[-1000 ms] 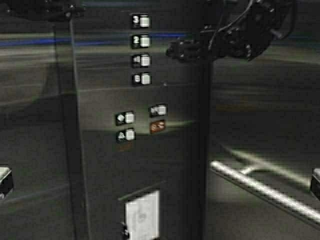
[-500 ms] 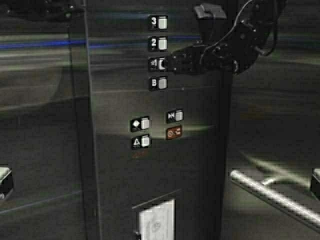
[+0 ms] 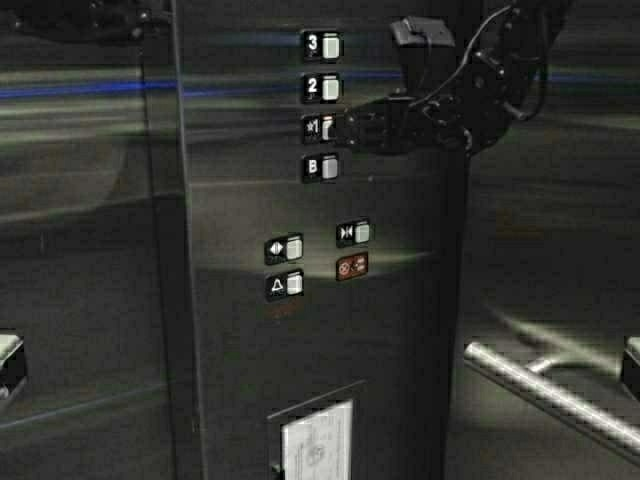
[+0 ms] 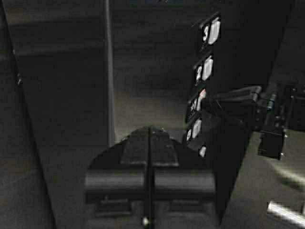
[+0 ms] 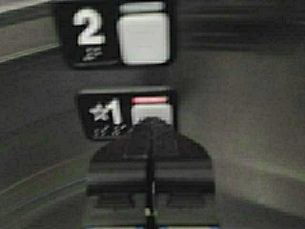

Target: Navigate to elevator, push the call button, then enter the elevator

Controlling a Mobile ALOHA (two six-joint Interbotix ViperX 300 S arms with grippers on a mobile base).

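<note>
I am inside the elevator, facing its brushed-steel button panel (image 3: 390, 330). My right gripper (image 3: 337, 128) is shut, and its closed tip rests against the lit button marked star 1 (image 5: 152, 109), which has a red strip (image 5: 150, 100) glowing along its top edge. The right wrist view shows that tip (image 5: 151, 122) covering the button's lower half. My left gripper (image 4: 150, 131) is shut on nothing and is held back from the steel wall. It sees the right gripper (image 4: 212, 100) at the button column. The call button is out of view.
Buttons 3 (image 3: 331, 45), 2 (image 3: 330, 87) and B (image 3: 328, 167) sit in the same column. Door and alarm buttons (image 3: 293, 248) are lower down. A framed notice (image 3: 318, 440) is at the panel's foot, and a steel handrail (image 3: 550, 385) runs along the right wall.
The robot has moved, so the panel has shifted right in the high view. My right gripper has reached left from beside the panel's edge onto the star 1 button.
</note>
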